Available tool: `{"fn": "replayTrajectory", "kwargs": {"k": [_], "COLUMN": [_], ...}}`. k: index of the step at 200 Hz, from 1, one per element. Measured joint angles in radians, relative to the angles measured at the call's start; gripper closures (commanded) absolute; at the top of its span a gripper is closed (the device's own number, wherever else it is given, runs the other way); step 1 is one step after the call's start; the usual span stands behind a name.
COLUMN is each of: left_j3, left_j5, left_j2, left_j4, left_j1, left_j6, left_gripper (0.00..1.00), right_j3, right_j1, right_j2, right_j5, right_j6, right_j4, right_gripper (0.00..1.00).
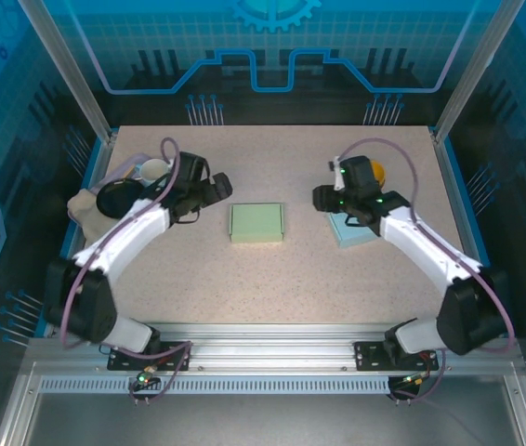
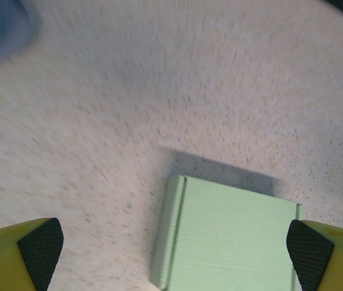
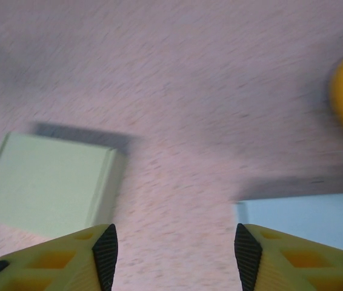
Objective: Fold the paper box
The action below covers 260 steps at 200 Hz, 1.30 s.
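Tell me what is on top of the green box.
Nothing rests on the green box; its flat top is bare. Whatever is inside cannot be seen, because the closed top covers it.

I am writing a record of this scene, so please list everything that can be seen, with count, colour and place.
green box: one, pale green, table centre, between the hands
blue box: one, light blue, right of the green box, partly under the right arm
yellow thing: one, yellow-orange, behind the right hand; kind unclear
cup: one, white, far left
bowl: one, black, far left, beside the cup
cloth: one, beige, left edge
table: one, speckled beige
left hand: one, yellow fingers, open, left of the green box
right hand: one, yellow fingers, open, right of the green box
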Motion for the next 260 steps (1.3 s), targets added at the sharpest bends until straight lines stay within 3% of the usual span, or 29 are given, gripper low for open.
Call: {"fn": "replayTrajectory", "kwargs": {"k": [8, 13, 17, 55, 82, 111, 142, 192, 260], "left_j3": [-0.037, -0.06, -0.077, -0.194, -0.266, -0.351, -0.487, -0.551, -0.607], "left_j5": [-0.042, -0.069, -0.088, -0.201, -0.223, -0.216, -0.217, -0.212, -0.075], "left_j2": [-0.062, -0.097, -0.119, -0.224, -0.227, -0.192, -0.131, -0.04, 0.055], "left_j4": [0.014, 0.02, 0.027, 0.066, 0.108, 0.245, 0.459, 0.725, 0.956], "left_j1": [0.0, 0.0, 0.0, 0.059, 0.162, 0.266, 0.273, 0.288, 0.296], "left_j6": [0.034, 0.05, 0.062, 0.138, 0.135, 0.172, 0.278, 0.381, 0.479], "left_gripper": [0.01, 0.01, 0.01, 0.01, 0.01, 0.01, 0.01, 0.01, 0.01], "right_j3": [-0.016, -0.027, -0.036, -0.15, -0.28, -0.378, -0.41, -0.521, -0.555], "right_j1": [-0.026, -0.041, -0.054, -0.196, -0.298, -0.339, -0.378, -0.397, -0.397], "right_j2": [-0.032, -0.051, -0.064, -0.15, -0.186, -0.18, -0.148, -0.103, -0.056], "right_j5": [0.032, 0.052, 0.066, 0.195, 0.211, 0.193, 0.148, 0.096, 0.09], "right_j6": [-0.014, -0.022, -0.03, -0.04, -0.055, -0.09, -0.093, -0.093, -0.107], "right_j4": [0.004, 0.005, 0.008, 0.076, 0.209, 0.32, 0.433, 0.633, 0.793], "right_gripper": [0.23, 0.03, 0.0, 0.0, 0.0, 0.0, 0.0, 0.0, 0.0]}}
